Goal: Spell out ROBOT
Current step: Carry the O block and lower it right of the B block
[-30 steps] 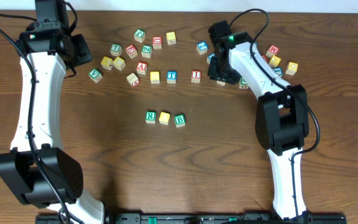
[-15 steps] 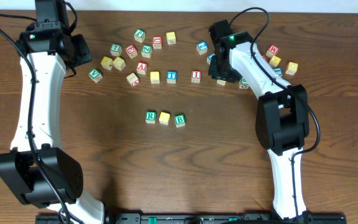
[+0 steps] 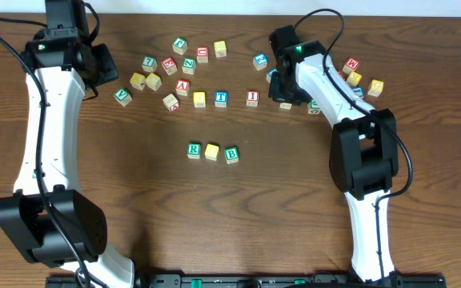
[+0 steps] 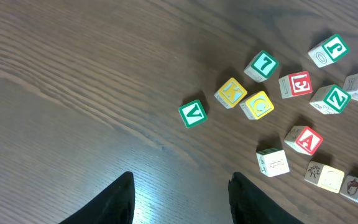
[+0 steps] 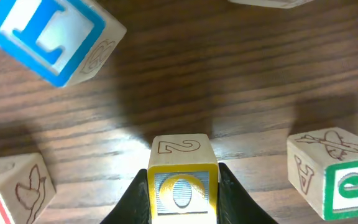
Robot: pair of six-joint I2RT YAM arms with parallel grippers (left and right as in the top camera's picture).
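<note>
The right gripper (image 5: 183, 174) is low over a cluster of loose alphabet cubes at the far right of the table (image 3: 294, 200). Its two dark fingers press against opposite sides of a yellow O cube (image 5: 180, 190), so it looks clamped on that cube, which seems to rest on the wood. A blue L cube (image 5: 51, 37) lies ahead of the fingers and to one side. A green-lettered cube (image 5: 340, 180) sits just beside them on the other side.

Well to this gripper's left and nearer the robot's base, three cubes stand in a row: the R cube (image 3: 194, 150), a first yellow cube (image 3: 212, 150) and the B cube (image 3: 231, 154). The T cube (image 3: 222, 98) waits among the loose cubes to the gripper's left.

The left gripper (image 4: 179, 199) hovers at the far left with its fingers apart and only bare wood between them.

The step in hand appears to be picking up the second O. The next move would call for lifting it straight up, clear of its close neighbours. It would then go just right of the B cube, letter facing up and in line.
</note>
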